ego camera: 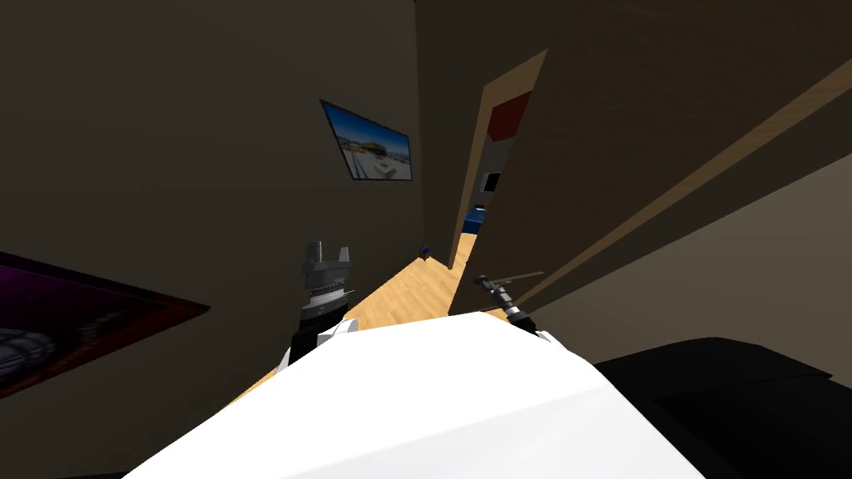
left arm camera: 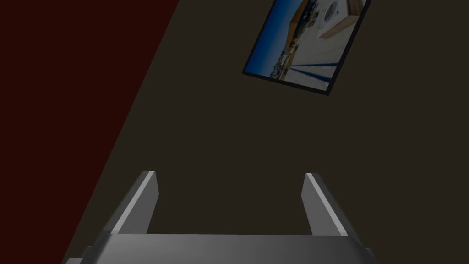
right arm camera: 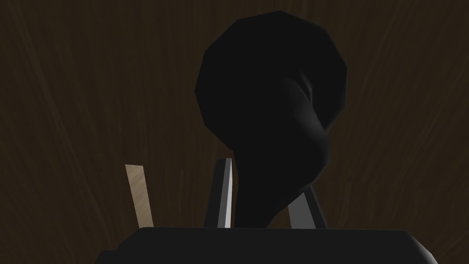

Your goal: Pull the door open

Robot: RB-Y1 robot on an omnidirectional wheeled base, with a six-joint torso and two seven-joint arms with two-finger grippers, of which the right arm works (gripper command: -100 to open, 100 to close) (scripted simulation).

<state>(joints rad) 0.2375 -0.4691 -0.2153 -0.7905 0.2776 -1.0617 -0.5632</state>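
Fingers (right arm camera: pixel 227 192) of right gripper (right arm camera: pixel 268 178) clamp black handle (right arm camera: pixel 275 91); brown door (ego camera: pixel 599 150) ajar.

The door (ego camera: pixel 632 150) stands ajar ahead on the right, and the wall (ego camera: pixel 208 125) with a picture (ego camera: pixel 370 145) is on the left, with floor (ego camera: pixel 416 291) between them. The right claw (right arm camera: pixel 268 176) grips the door's handle (right arm camera: pixel 270 105) from both sides. The left claw (ego camera: pixel 326 254) hangs before the wall, fingers apart.

Dark brown door (right arm camera: pixel 91 91), seemingly black handle (right arm camera: pixel 270 91)
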